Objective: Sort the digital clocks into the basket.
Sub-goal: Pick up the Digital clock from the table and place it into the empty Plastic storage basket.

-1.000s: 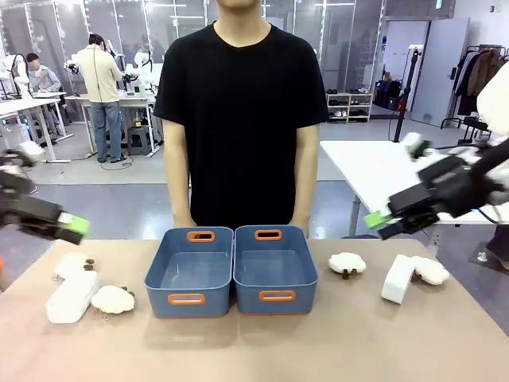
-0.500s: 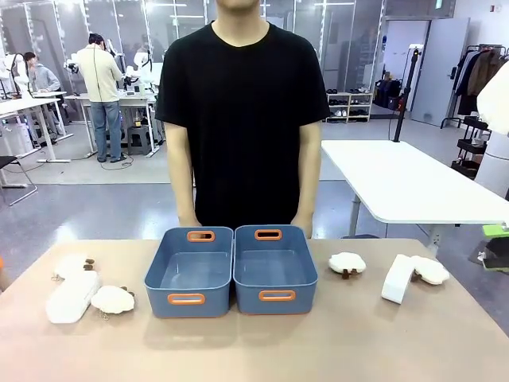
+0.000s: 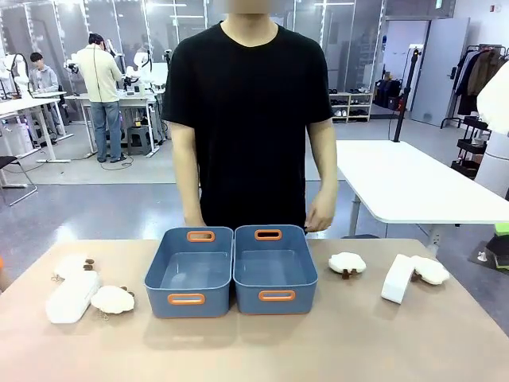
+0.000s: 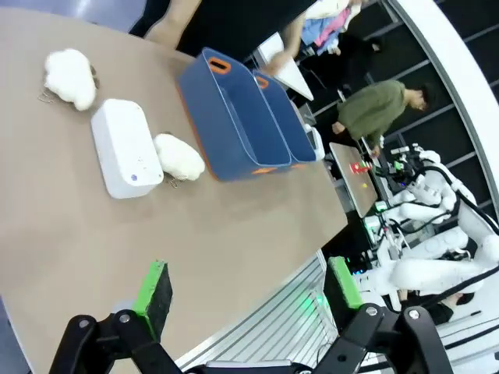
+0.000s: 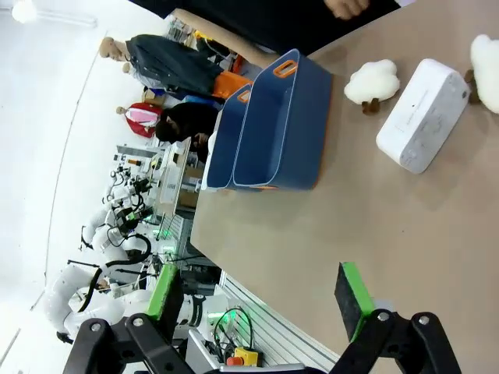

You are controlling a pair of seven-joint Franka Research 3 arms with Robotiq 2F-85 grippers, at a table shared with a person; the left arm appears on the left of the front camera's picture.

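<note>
Two digital clocks lie on the table. One white block [image 3: 71,297] lies flat at the left, between two plush sheep, and shows ahead of my left gripper [image 4: 248,284] as a rounded white clock [image 4: 125,146]. The other clock [image 3: 398,278] stands on its edge at the right and appears in the right wrist view as a white clock [image 5: 423,114]. Two identical blue-grey baskets, the left one [image 3: 189,270] and the right one [image 3: 275,268], sit side by side at mid-table, both empty. My right gripper [image 5: 259,293] hangs high over the table's edge. Both grippers are open and hold nothing.
Fluffy white sheep [image 3: 347,263] lie near the left clock [image 3: 112,298], behind it [image 3: 71,264], right of the baskets and against the right clock [image 3: 432,270]. A person in a black shirt [image 3: 250,119] stands at the far edge behind the baskets, one hand [image 3: 320,215] hanging near the right basket.
Both arms have drawn back out of the front view to the sides. The person has shifted slightly right and lifted a hand off the table edge.
</note>
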